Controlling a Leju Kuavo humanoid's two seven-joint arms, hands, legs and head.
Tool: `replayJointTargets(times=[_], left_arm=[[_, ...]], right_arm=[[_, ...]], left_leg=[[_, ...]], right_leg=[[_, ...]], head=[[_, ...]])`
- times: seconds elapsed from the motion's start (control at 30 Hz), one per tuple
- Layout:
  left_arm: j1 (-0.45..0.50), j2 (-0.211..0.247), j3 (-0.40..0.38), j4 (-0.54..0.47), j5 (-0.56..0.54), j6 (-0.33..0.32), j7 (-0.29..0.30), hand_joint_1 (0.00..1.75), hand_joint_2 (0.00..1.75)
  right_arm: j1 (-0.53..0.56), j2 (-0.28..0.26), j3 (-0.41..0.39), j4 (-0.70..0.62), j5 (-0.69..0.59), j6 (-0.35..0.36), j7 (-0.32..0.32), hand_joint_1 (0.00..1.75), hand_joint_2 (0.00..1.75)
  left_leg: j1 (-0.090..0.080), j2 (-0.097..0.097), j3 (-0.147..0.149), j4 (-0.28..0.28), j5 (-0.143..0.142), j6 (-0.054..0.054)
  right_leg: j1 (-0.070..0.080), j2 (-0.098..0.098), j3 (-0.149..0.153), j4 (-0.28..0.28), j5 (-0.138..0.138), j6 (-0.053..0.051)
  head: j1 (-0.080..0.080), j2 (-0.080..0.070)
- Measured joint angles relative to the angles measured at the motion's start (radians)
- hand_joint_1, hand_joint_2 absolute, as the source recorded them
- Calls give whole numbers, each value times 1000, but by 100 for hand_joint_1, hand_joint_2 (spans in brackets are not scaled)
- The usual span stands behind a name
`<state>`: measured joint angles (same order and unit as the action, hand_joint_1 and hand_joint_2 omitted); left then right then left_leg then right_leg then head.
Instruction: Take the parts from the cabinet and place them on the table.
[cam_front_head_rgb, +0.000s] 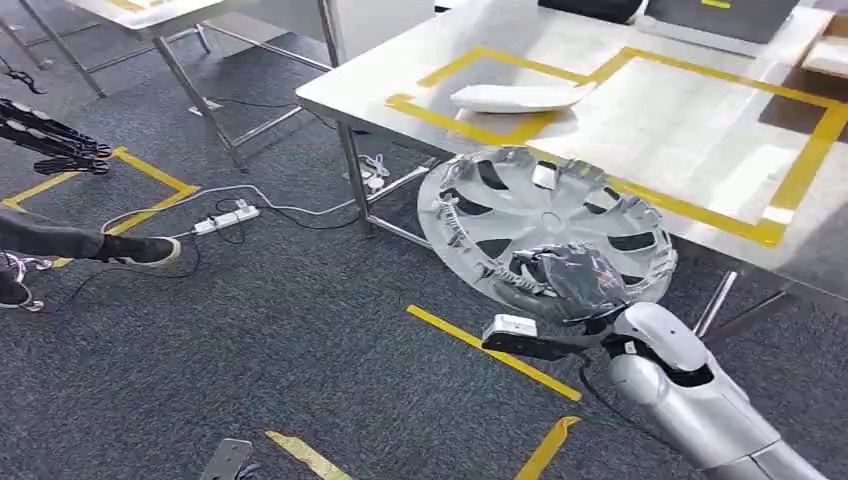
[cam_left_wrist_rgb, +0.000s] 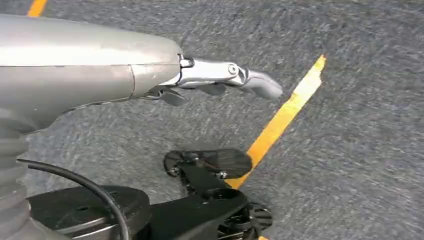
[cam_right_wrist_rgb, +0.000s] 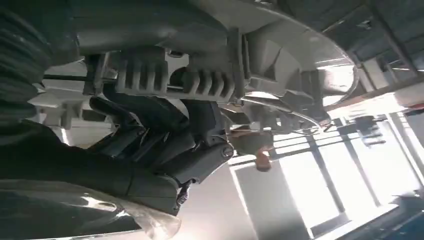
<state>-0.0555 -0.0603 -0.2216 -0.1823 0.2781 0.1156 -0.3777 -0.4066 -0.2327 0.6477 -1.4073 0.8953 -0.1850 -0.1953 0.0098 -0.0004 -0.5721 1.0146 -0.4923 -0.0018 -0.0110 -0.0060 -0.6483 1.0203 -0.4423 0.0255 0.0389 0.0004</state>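
Gripping hubcap (cam_front_head_rgb: 545, 225), right robot hand (cam_front_head_rgb: 580, 280)

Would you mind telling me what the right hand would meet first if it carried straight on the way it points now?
Most likely the near edge of the steel table. The right hand grips the silver wheel cover, whose far rim already overlaps that edge in the head view, so the cover would probably arrive first; depth is unclear.

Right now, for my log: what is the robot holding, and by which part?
The right hand grips a hubcap at its near rim. The left hand holds nothing.
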Motion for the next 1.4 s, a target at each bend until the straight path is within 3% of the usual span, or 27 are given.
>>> replayJointTargets(times=[0.1, 0.17, 0.23, 0.27, 0.3, 0.33, 0.4, 0.43, 0.47, 0.6, 0.63, 0.67, 0.73, 0.77, 0.8, 0.83, 0.9, 0.93, 0.97, 1.0, 1.07, 1.13, 1.17, 1.23, 1.27, 1.33, 1.4], left_arm=[[-1, -1, 0, 0, -2, 0, 0, 0, 175], [-3, -1, 0, 0, -3, 0, 0, 0, 175], [-1, -2, 0, 0, -4, 0, 0, 0, 175], [1, -3, 0, 0, -5, 0, 0, 0, 175], [3, -2, 0, 0, -6, 0, 0, 0, 175], [2, -2, 0, 0, -8, 0, 0, 0, 175], [2, 0, 0, 0, -9, 3, 0, 0, 175], [3, 0, 0, 0, -10, 3, 1, 0, 175], [0, 1, 0, 0, -10, 3, 3, 0, 175], [2, -1, 0, 0, -11, 4, 3, 0, 175], [0, -1, 0, 0, -12, 4, 3, 0, 175], [-2, -1, 0, 0, -11, 5, 3, 0, 175], [-5, -2, 0, 0, -14, 3, 3, 0, 175], [-6, -2, 0, 0, -15, 3, 4, 0, 175], [-5, -2, 0, 0, -17, 3, 5, 0, 175], [-3, -2, 0, 0, -18, 3, 6, 0, 175], [-3, -3, 0, 0, -18, 3, 6, 0, 175], [-4, -3, 0, 0, -18, 3, 7, 0, 175], [-8, -2, 0, 0, -19, 3, 9, 0, 175], [-9, -3, 0, 0, -21, 3, 11, 0, 175], [-8, -6, 0, 0, -22, 3, 16, 0, 175], [-10, -7, 0, 0, -23, 3, 18, 0, 175], [-12, -7, 0, 0, -24, 3, 18, 0, 175], [-12, -9, 0, 0, -24, 3, 18, 0, 175], [-12, -10, 0, 0, -25, 3, 18, 0, 175], [-11, -10, 0, 0, -25, 3, 19, 0, 175], [-12, -9, 0, 0, -25, 3, 19, 0, 175]], right_arm=[[4, 0, -16, -5, 11, -15, 4, 175, 175], [6, 0, -19, -7, 16, -32, 5, 175, 175], [10, 0, -20, -8, 22, -41, 6, 175, 175], [14, 0, -24, -10, 25, -43, 6, 175, 175], [16, 0, -26, -10, 26, -44, 6, 175, 175], [16, 0, -26, -11, 26, -45, 6, 175, 175], [19, 1, -30, -12, 27, -45, 11, 175, 175], [23, 1, -33, -11, 27, -46, 13, 175, 175], [23, 1, -34, -11, 29, -47, 14, 175, 175], [26, 1, -43, -14, 30, -49, 14, 175, 175], [25, 1, -44, -14, 28, -49, 14, 175, 175], [24, 1, -45, -14, 28, -49, 14, 175, 175], [29, 1, -47, -14, 31, -50, 15, 175, 175], [32, 1, -47, -14, 33, -52, 14, 175, 175], [35, 1, -48, -13, 34, -52, 16, 175, 175], [36, 1, -48, -13, 34, -52, 17, 175, 175], [36, 1, -48, -13, 34, -52, 18, 175, 175], [36, 1, -49, -13, 35, -53, 19, 175, 175], [33, 2, -47, -12, 37, -54, 20, 175, 175], [31, 3, -48, -12, 41, -55, 21, 175, 175], [30, 6, -50, -12, 45, -56, 21, 175, 175], [28, 8, -55, -13, 45, -56, 22, 175, 175], [25, 12, -56, -12, 45, -56, 24, 175, 175], [21, 16, -55, -11, 47, -55, 22, 175, 175], [20, 19, -53, -11, 47, -55, 21, 175, 175], [20, 23, -52, -11, 47, -55, 21, 175, 175], [19, 25, -50, -11, 46, -55, 21, 175, 175]], left_leg=[[5, 1, 4, 24, -9, -14], [4, 1, -55, 145, -36, -16], [4, 1, -139, 283, -99, -17], [3, 1, -168, 316, -108, -16], [2, 1, -172, 300, -88, -12], [-2, 0, -157, 247, -44, -6], [-12, 0, -105, 85, 77, 8], [-19, -2, -94, 51, 85, 16], [-21, -2, -90, 10, 66, 19], [-15, -3, -68, -6, 74, 31], [-14, -3, -59, -13, 73, 33], [-14, -3, -55, -13, 69, 39], [-14, -3, -51, -13, 60, 43], [-13, -3, -47, -13, 55, 42], [-11, -3, -41, -12, 50, 41], [-8, -3, -33, -12, 43, 38], [-1, -5, -10, -8, 25, 27], [0, -6, -3, -6, 16, 18], [-4, -7, -6, 1, 11, 11], [-4, -7, -10, 0, 11, 6], [-1, -4, -3, -5, 9, -2], [2, -3, -6, 15, -10, -12], [2, -3, -31, 70, -35, -14], [2, -3, -118, 236, -95, -16], [2, -3, -157, 298, -108, -16], [0, -3, -175, 294, -66, -10], [-5, -3, -118, 138, 45, 3]], right_leg=[[-2, 4, 25, -5, -9, -20], [-1, 5, 40, -5, -21, -36], [4, 9, 53, -5, -33, -42], [8, 13, 62, -5, -40, -43], [11, 16, 72, -5, -48, -44], [12, 19, 84, -5, -55, -44], [13, 20, 106, -5, -70, -42], [13, 21, 111, -5, -76, -38], [14, 22, 105, -5, -79, -32], [15, 20, 104, -13, -97, -12], [14, 16, 94, 11, -109, -8], [13, 17, 56, 81, -136, -6], [7, 17, -47, 242, -183, 2], [4, 16, -88, 292, -185, 7], [0, 16, -106, 294, -160, 13], [-4, 15, -100, 257, -117, 18], [-13, 7, -32, 77, 4, 28], [-15, 2, -6, 25, 12, 34], [-5, 3, 15, 8, 1, 30], [-5, 2, 16, 5, -12, 11], [0, 7, 16, 5, -16, -3], [-6, 8, 32, -5, -18, -19], [-6, 7, 38, -5, -23, -27], [-2, 8, 48, -5, -31, -37], [0, 9, 53, -5, -36, -39], [3, 12, 68, -5, -47, -38], [4, 13, 89, -5, -60, -36]], head=[[0, 0], [-3, 0], [-4, 0], [-4, 0], [-3, 0], [-3, 0], [-3, 0], [-2, 0], [-3, 0], [-2, 0], [0, 0], [1, 0], [-1, 0], [0, 0], [0, 0], [0, 0], [1, 0], [0, 0], [6, 0], [4, 0], [0, 0], [-1, 0], [-6, 0], [-8, 0], [-8, 0], [-8, 0], [-8, 0]])
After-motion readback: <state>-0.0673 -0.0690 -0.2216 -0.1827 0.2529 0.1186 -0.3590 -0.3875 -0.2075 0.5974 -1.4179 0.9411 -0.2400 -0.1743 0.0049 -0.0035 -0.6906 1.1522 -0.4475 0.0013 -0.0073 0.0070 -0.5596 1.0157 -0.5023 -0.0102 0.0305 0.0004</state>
